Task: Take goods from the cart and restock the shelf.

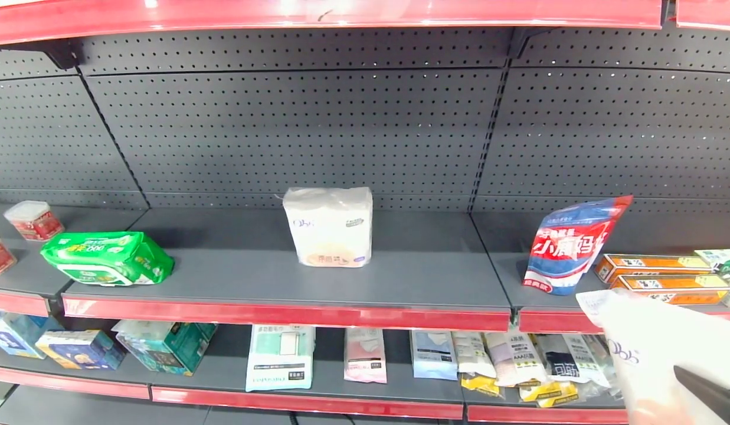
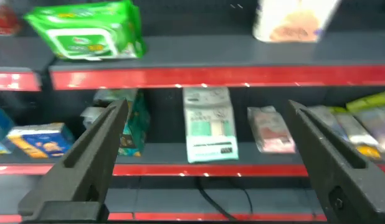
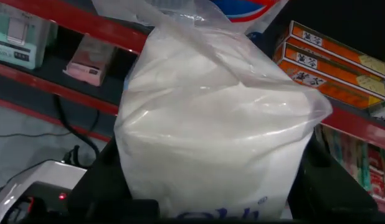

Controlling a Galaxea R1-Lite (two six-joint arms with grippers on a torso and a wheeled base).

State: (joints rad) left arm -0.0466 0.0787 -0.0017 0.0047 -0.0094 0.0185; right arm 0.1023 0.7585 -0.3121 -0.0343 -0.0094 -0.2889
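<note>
**Operator:** What's in front of me, big things first?

**Spotter:** You face the pegboard back panel. Below it runs the dark grey shelf with a red front strip. Under that is the lower shelf, with flat packets and boxes in a row along it.

**Operator:** And the task's thing?

**Spotter:** Your white tissue pack is in the right gripper. It sits low on your right, in front of the shelf edge and not on the shelf. The jaws pinch it from both sides. One dark finger lies across its near face. Your left gripper hangs before the lower shelf with its jaws spread wide and nothing between them.

**Operator:** Stock already up there?

**Spotter:** A matching tissue pack stands upright mid-shelf, well apart from its neighbours. To your left, a green wet-wipes pack lies flat near the front edge. To your right, a red-and-blue pouch stands tilted. Just beside it are two orange boxes, one behind the other and lying lengthwise. Far left are two small red-labelled tubs, one of them cut by the frame edge.
</note>
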